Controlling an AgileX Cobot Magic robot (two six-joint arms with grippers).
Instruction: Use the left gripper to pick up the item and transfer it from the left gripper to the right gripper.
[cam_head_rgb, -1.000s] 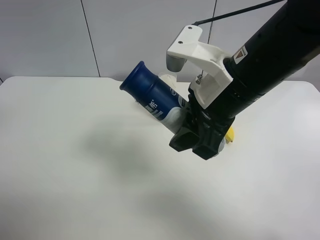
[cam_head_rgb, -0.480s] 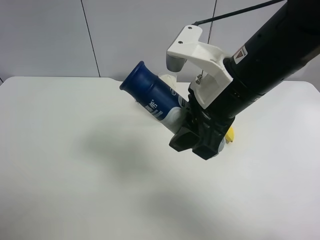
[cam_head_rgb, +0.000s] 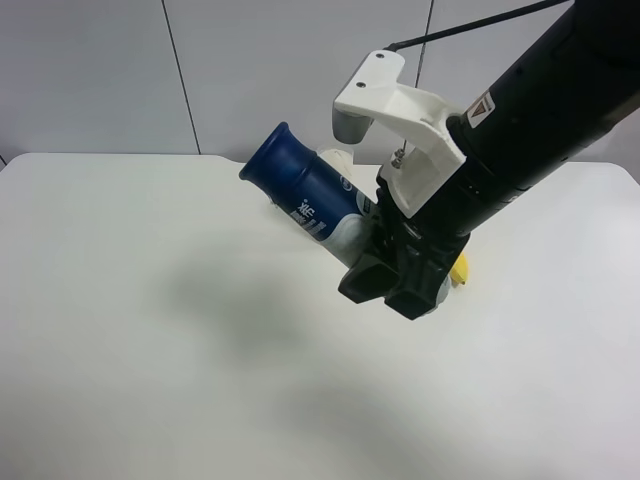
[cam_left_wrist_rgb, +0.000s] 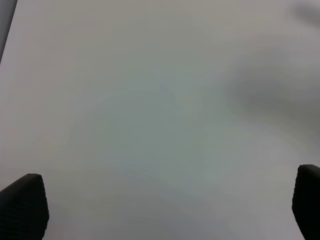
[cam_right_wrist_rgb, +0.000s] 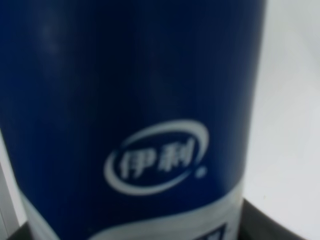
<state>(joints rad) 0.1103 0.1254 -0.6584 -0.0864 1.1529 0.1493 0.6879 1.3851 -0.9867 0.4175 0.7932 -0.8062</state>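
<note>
The item (cam_head_rgb: 305, 190), a bottle with a wide dark-blue cap, blue label and white lower body, hangs tilted above the table with its cap pointing up and to the view's left. My right gripper (cam_head_rgb: 388, 285), on the arm with the white bracket (cam_head_rgb: 395, 110), is shut on its white lower end. In the right wrist view the item's blue label (cam_right_wrist_rgb: 135, 115) fills the picture. My left gripper (cam_left_wrist_rgb: 165, 202) is open over bare table, with only its black fingertips (cam_left_wrist_rgb: 22, 207) showing. It is out of the exterior high view.
The white table (cam_head_rgb: 120, 300) spreads under both arms. A tip of a yellow banana (cam_head_rgb: 460, 268) peeks out behind the right arm. Part of a white cylinder (cam_head_rgb: 335, 158) shows behind the bottle. A grey panelled wall (cam_head_rgb: 100, 70) stands at the back.
</note>
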